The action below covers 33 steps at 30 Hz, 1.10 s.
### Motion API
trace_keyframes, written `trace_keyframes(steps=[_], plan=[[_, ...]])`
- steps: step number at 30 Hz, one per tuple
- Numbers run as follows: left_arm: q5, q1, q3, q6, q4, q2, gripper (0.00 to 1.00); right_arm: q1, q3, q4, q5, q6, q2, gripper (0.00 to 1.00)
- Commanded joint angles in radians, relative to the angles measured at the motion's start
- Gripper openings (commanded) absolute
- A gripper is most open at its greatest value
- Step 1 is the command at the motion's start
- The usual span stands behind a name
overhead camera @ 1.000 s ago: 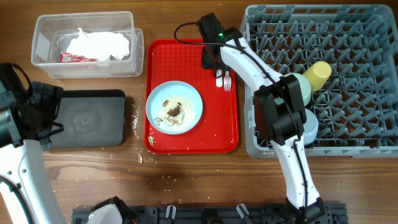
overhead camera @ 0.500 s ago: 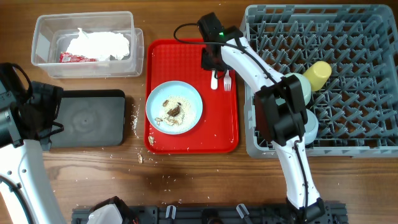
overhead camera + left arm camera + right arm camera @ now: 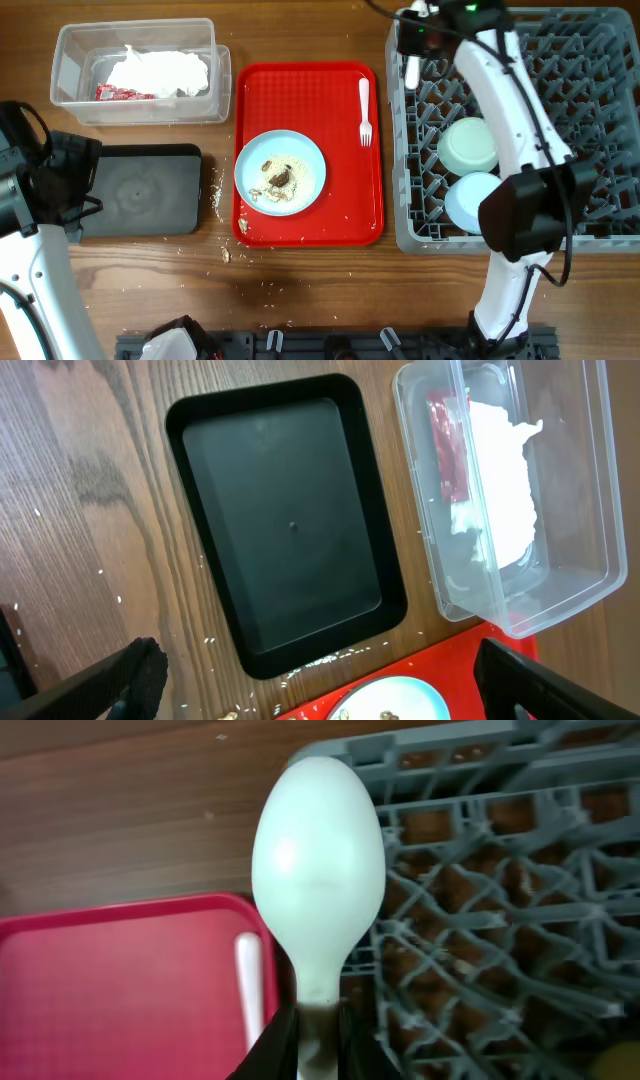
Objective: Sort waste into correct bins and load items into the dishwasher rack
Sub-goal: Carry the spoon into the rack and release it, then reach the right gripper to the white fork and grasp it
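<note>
Step in hand: loading cutlery into the dishwasher rack (image 3: 600, 40). The right gripper (image 3: 312, 1035) is nearly closed, pinching the white plastic spoon (image 3: 318, 850) by its handle, bowl end sticking out ahead of the fingertips. It hangs over the rack's far left corner, with peg cells below and to one side of it and the red tray (image 3: 300, 80) below on the other side. The white fork (image 3: 365, 110) lies on that tray, near the gripper.

The left gripper (image 3: 320, 665) is spread wide and holds nothing; it hovers with the black tray (image 3: 290, 530) just ahead of it.

Next move, as a judgement: lower the spoon between the pegs and release it, then go for the fork. The plate (image 3: 280, 172) with its scraps is not yet cleared.
</note>
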Motion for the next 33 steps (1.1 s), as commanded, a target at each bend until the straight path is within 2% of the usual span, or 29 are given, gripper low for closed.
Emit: trace_keyframes(steps=[1, 5, 8, 13, 21, 23, 25, 26, 30, 33], plan=[[-0.01, 0.006, 0.0, 0.006, 0.003, -0.002, 1.0, -0.004, -0.025, -0.012, -0.013, -0.082, 0.002, 0.11], [-0.01, 0.006, 0.0, 0.006, 0.003, -0.002, 1.0, -0.004, -0.087, 0.003, -0.013, -0.08, 0.002, 0.12], [-0.01, 0.006, 0.0, 0.006, 0.003, -0.002, 1.0, -0.004, -0.139, 0.029, -0.013, -0.08, 0.002, 0.2], [-0.01, 0.006, 0.0, 0.006, 0.003, -0.002, 1.0, -0.004, -0.172, 0.034, -0.015, -0.077, 0.002, 0.26], [-0.01, 0.006, 0.0, 0.006, 0.003, -0.002, 1.0, 0.015, -0.169, 0.016, -0.321, -0.077, -0.053, 0.3], [-0.01, 0.006, 0.0, 0.006, 0.003, -0.002, 1.0, 0.041, -0.169, 0.019, -0.338, -0.063, -0.069, 0.36], [-0.01, 0.006, 0.0, 0.006, 0.003, -0.002, 1.0, 0.078, -0.169, 0.027, -0.335, -0.047, -0.07, 0.47], [-0.01, 0.006, 0.0, 0.006, 0.003, -0.002, 1.0, 0.1, -0.17, 0.03, -0.32, -0.04, -0.065, 0.48], [-0.01, 0.006, 0.0, 0.006, 0.003, -0.002, 1.0, 0.175, -0.172, 0.039, -0.128, 0.067, -0.045, 0.61], [-0.01, 0.006, 0.0, 0.006, 0.003, -0.002, 1.0, 0.219, -0.172, 0.069, 0.009, 0.124, 0.0, 0.64]])
